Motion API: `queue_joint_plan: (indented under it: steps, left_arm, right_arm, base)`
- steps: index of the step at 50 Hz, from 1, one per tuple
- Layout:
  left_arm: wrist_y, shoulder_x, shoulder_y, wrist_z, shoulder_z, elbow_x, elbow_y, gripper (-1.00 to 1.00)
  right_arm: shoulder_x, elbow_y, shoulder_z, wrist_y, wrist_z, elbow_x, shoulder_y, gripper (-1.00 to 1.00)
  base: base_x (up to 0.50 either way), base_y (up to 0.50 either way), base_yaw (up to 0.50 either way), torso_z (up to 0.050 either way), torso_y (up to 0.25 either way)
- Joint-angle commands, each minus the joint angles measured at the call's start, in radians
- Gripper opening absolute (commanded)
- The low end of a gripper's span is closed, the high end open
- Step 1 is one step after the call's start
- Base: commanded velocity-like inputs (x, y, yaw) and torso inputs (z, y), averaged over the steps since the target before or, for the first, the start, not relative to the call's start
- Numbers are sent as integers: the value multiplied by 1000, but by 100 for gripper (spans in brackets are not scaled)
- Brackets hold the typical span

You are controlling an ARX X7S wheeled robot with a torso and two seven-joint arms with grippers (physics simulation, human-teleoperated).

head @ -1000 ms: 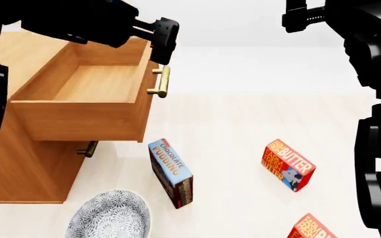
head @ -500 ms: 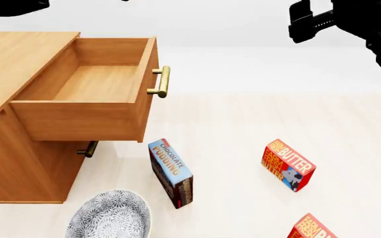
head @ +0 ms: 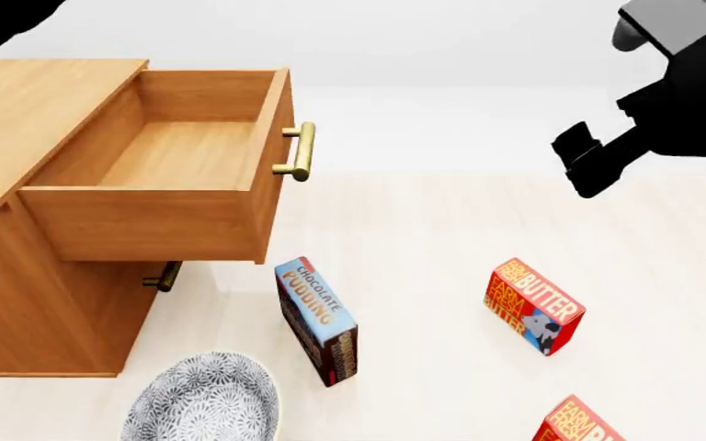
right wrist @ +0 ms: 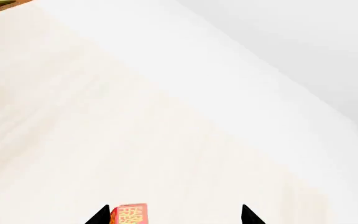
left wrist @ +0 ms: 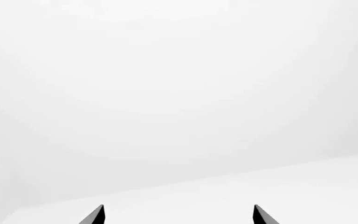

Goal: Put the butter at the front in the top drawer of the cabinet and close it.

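On the pale worktop [head: 451, 230], the red-and-yellow butter carton [head: 535, 305] at the front lies at four o'clock from the light wooden cabinet [head: 34, 276], whose top drawer [head: 169, 175] stands pulled out, ready to receive it. The right pincer [right wrist: 175, 215] hangs spread above a carton, likely lining up a grasp; the left pincer [left wrist: 177, 215] is also spread, holding nothing.

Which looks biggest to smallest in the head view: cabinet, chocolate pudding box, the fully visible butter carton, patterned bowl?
1. cabinet, by far.
2. patterned bowl, though cut off by the frame edge.
3. chocolate pudding box.
4. butter carton; close to the pudding box, slightly smaller.
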Motion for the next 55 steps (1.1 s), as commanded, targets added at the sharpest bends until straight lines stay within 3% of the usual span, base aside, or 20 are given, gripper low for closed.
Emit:
queue_joint_plan:
  steps: [1, 19, 55]
  left_arm:
    - [17, -8, 1, -7, 5, 13, 12, 100]
    - [9, -9, -3, -11, 15, 20, 15, 100]
    - [0, -12, -9, -21, 34, 37, 19, 100]
  right_arm:
    - [88, -62, -54, 37, -96, 67, -50, 100]
    - [135, -58, -2, -16, -90, 117, -191, 100]
    - [76, 209, 13, -245, -12, 56, -342, 100]
  base:
    - [0, 0, 0, 0, 0]
    - [0, 0, 0, 0, 0]
    - [0, 0, 0, 0, 0]
